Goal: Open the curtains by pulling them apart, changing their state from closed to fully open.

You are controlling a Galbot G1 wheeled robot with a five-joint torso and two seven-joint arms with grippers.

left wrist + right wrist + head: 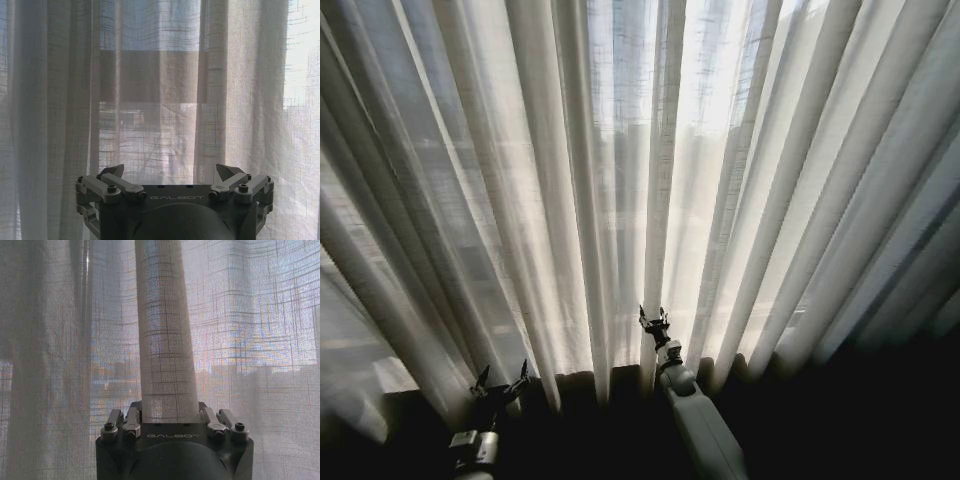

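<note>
The sheer white curtains (620,180) hang closed in vertical pleats across the whole head view. My right gripper (653,322) is raised at the middle pleats. In the right wrist view one rounded fold (165,355) runs down between its fingers (201,406), which sit against both sides of it. My left gripper (501,384) is lower and further left, open, a short way in front of the fabric. In the left wrist view its fingertips (118,171) are spread wide with nothing between them, and the curtains (160,100) hang beyond.
Below the curtains' hem the floor area (840,420) is dark. A building outline (150,75) shows faintly through the cloth. Pleats continue to both sides of the arms.
</note>
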